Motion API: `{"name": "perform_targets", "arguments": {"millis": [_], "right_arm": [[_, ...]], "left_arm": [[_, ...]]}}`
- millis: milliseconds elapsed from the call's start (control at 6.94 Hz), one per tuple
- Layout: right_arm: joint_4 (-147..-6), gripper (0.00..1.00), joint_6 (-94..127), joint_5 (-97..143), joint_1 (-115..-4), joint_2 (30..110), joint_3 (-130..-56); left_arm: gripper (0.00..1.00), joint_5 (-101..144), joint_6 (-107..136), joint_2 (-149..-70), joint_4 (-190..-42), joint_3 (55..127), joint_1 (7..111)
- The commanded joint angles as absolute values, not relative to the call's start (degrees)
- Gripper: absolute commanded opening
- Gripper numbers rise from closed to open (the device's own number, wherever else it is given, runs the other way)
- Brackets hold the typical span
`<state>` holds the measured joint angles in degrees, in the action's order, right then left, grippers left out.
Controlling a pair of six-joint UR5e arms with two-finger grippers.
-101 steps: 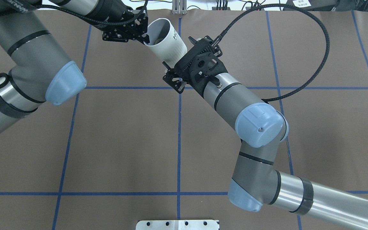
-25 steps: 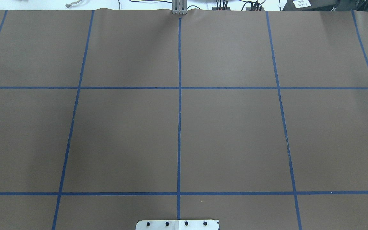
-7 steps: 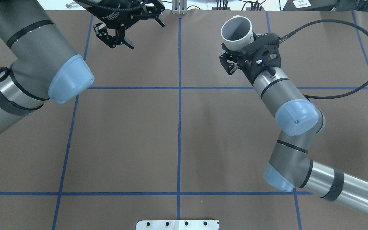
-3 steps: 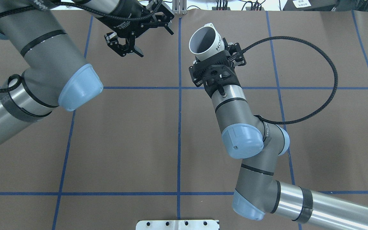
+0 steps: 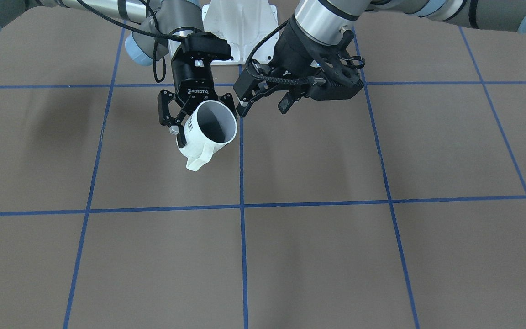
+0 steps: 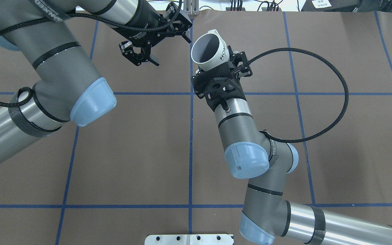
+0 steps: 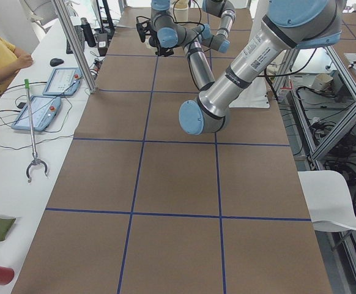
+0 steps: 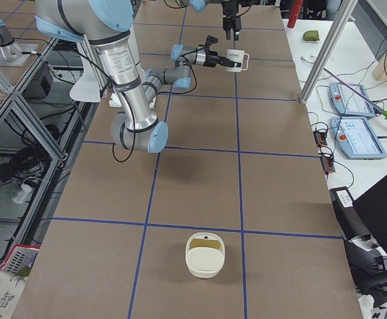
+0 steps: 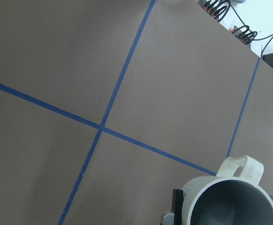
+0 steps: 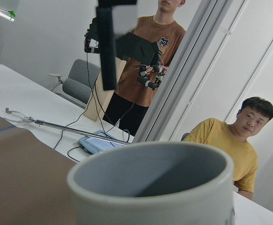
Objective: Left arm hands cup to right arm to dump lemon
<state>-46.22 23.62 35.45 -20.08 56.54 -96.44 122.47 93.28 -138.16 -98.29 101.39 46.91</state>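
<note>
At the near end of the brown paper-covered desk (image 8: 193, 193), seen from the right-end camera, stands a small cream tub (image 8: 205, 270) with a dull yellowish patch (image 8: 205, 248) inside. It is too small to tell whether that is the lemon. Farther along, the silver right arm with pale blue joint caps (image 6: 237, 117) reaches over the desk's middle blue tape line. Its black ROBOTIQ-lettered right gripper (image 5: 201, 119) has its jaws spread wide around the body of the white "HOME" mug with the loop handle (image 6: 210, 51). The mug hangs above the desk, well apart from the tub, tilted with its mouth up and its handle pointing away from the robot. Just beyond it, the black left gripper (image 6: 146, 62) of the silver left arm with the holed wrist plate (image 6: 63, 78) hovers near the mug, not touching it, jaws released and empty. So the hand-over reads as done. The grey inside of the mug shows no lemon in the overhead or wrist views, though its bottom is shadowed. Either the dump is finished or the lemon sits out of sight; I cannot tell which.
</note>
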Motion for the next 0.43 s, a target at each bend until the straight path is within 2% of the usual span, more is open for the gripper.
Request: {"name": "perform_targets", "arguments": {"millis": [0,144,288], "right_arm": [[-46.1,0.02,24.0,35.2,-19.6,56.3,-96.4],[-46.0,0.02,24.0,35.2,-19.5,56.3,-96.5],[-45.9,0.02,24.0,35.2,-19.5,56.3,-96.6]], "left_arm": [[0.51,120.8,93.2,-138.2,-102.7,99.5,45.7],[0.41,120.8,93.1,-138.2,-102.9,99.6,45.2],[0.41,120.8,93.1,-138.3,-103.0,99.7,45.1]]}}
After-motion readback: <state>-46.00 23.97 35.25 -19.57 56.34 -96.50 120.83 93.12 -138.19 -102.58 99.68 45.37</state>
